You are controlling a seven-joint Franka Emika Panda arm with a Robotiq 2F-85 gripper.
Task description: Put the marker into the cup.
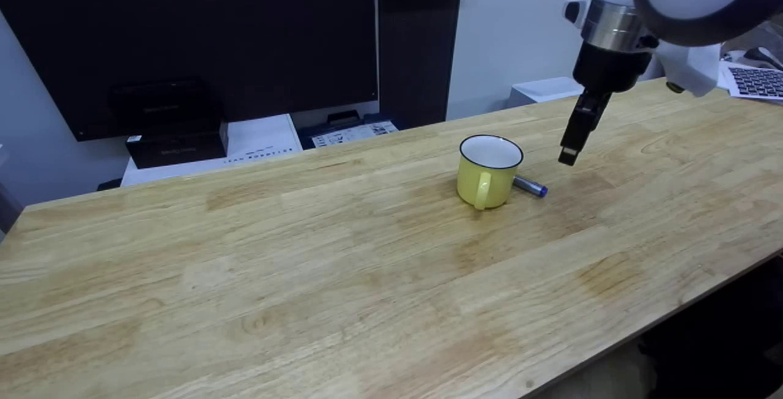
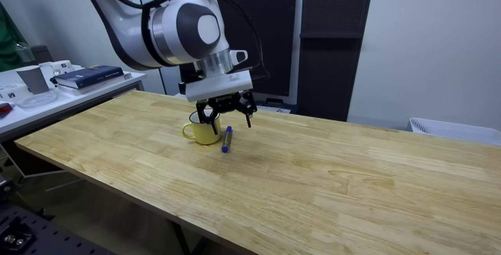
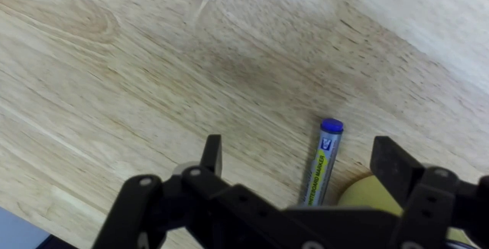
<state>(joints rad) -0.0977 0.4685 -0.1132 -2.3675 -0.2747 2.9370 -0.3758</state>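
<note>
Hand (image 3: pixel 298 146) spread wide above the desk (image 1: pixel 293 289), marker (image 3: pixel 323 163) lying just beside the cup (image 1: pixel 491 174), and the smart play looks like narrowing so the cup-side finger (image 3: pixel 393 168) slips between the two, aiming for the blue end (image 3: pixel 331 125) jutting clear of the cup.

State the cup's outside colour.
Yellow: the cup shows its outer wall best in an exterior view.

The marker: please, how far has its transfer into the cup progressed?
Done: nothing of the transfer yet; the marker lies on the table beside the cup. In hand: the open gripper hangs above the table, holding nothing. Left: grasp the marker, lift it and lower it into the cup.
</note>
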